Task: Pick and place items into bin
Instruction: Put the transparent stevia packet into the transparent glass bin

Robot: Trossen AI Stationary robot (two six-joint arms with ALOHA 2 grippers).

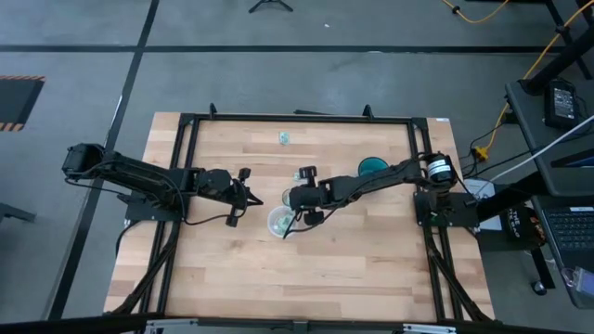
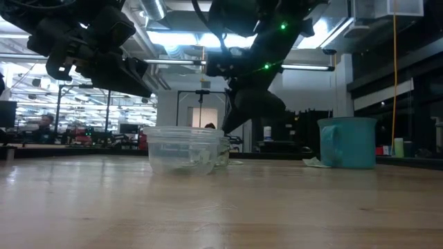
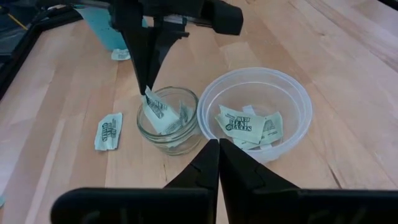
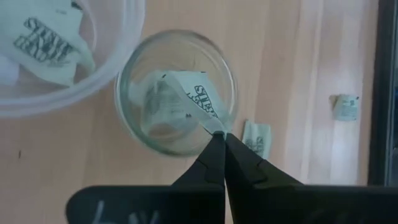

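Observation:
A small glass jar point(image 4: 177, 93) stands on the table with teal-and-white packets in it. My right gripper point(image 4: 219, 138) is over the jar's rim, shut on one packet point(image 3: 155, 107). Beside the jar is a clear plastic bowl point(image 3: 292, 93) with several packets point(image 3: 244, 123) lying in it. More packets lie flat on the wood: one near the jar point(image 3: 109, 130), one by the teal mug point(image 3: 121, 55) and one toward the far edge point(image 1: 285, 139). My left gripper point(image 3: 219, 155) hovers shut, left of the bowl point(image 1: 278, 221), touching nothing. My right gripper pinches the packet by its upper corner point(image 4: 214, 127) between the two fingertips point(image 3: 144, 84). The fingers come from above, pointing down into the jar's mouth. The packet stands tilted below them, its lower part still inside the jar point(image 3: 169, 124) among the other packets.
The teal mug point(image 1: 371, 167) stands right of the jar, toward the table's far right. A black frame rail point(image 1: 297, 119) borders the far edge. Bare wood point(image 1: 306, 269) stretches on the near side of the bowl. In the low view the bowl point(image 2: 183, 149) and mug point(image 2: 349, 142) stand apart.

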